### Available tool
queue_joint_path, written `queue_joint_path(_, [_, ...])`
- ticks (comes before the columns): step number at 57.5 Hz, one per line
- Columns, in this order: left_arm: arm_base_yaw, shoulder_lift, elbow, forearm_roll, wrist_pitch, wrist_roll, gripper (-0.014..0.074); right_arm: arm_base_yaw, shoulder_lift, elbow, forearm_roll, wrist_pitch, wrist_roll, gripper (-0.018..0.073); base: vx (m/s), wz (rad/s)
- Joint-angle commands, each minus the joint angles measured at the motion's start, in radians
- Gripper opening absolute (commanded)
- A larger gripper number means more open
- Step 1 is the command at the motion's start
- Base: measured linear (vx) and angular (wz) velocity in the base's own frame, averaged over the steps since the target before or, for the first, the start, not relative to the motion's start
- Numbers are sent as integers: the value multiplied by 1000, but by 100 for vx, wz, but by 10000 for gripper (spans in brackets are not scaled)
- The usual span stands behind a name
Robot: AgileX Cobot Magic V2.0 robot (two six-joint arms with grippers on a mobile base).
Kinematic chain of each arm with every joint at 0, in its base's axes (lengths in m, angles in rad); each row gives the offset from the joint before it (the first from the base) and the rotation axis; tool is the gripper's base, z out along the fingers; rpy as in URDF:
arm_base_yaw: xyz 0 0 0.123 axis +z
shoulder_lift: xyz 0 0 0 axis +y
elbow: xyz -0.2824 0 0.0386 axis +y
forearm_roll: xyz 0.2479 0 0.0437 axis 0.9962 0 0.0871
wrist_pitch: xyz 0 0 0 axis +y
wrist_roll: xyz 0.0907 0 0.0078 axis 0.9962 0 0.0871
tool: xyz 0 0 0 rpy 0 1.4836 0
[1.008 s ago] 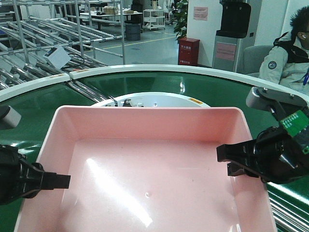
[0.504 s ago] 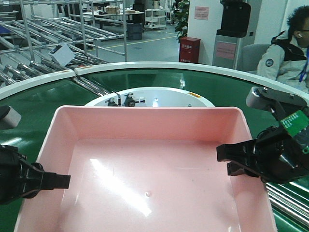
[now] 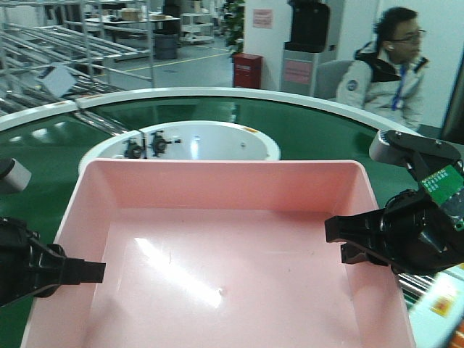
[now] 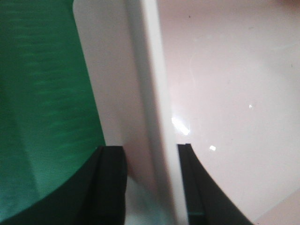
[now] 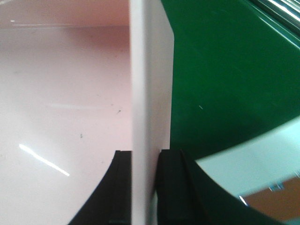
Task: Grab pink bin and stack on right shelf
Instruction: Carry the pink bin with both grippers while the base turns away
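Two tools share the hold. The left tool [image 3: 76, 272] is clenched on the left wall of the pink bin [image 3: 217, 268], one finger inside and one outside, and the right tool [image 3: 351, 241] pinches the right wall the same way. The empty bin is held level between them above the green table [image 3: 304, 138]. The grab looks done to me. Carrying and stacking remain, since the right shelf shows in no view. A man [image 3: 384, 65] sits beyond the far right edge.
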Motion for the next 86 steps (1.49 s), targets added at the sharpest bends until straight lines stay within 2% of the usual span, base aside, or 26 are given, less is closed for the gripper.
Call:
queue_joint_path(1, [-8, -33, -31, -75, 5, 24, -5, -4, -39, -39, 30, -118, 0, -9, -23, -42])
queue_joint_path(21, [-8, -34, -31, -75, 5, 24, -5, -4, -39, -39, 30, -117, 0, -9, -19, -60])
queue_joint_path(51, [-8, -34, -31, -75, 6, 24, -5, -4, -39, -39, 30, -117, 0, -9, -12, -86])
queue_joint_path(86, [-8, -34, -31, -75, 6, 24, -5, -4, -39, -39, 31, -95, 0, -9, 7, -64])
